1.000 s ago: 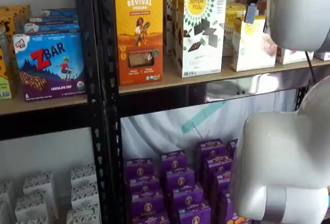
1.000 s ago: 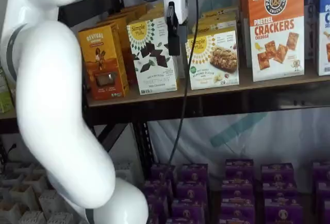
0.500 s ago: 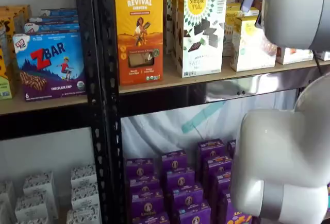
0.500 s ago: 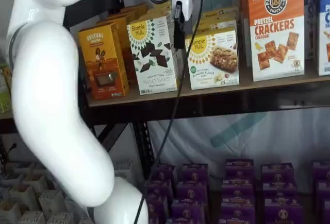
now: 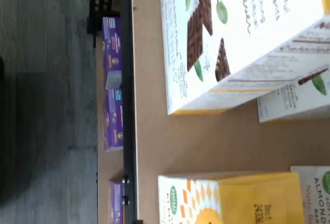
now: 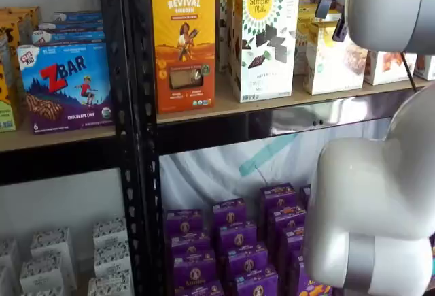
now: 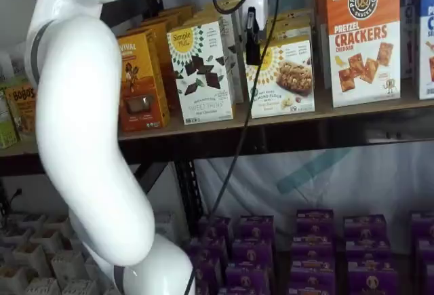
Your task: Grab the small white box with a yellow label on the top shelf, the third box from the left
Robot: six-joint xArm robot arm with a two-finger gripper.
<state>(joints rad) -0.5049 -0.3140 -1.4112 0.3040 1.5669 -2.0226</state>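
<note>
The small white box (image 7: 280,76) stands on the top shelf (image 7: 352,108), beside the taller cookie box (image 7: 201,71). Gripper (image 7: 252,41) fully spread above it: centre over its top, lower squarely, then close.

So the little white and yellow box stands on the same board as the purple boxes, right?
Not quite. The small white box stands on the top shelf, beside the taller cookie box; the purple boxes sit on a lower level, as both shelf views show.
</note>
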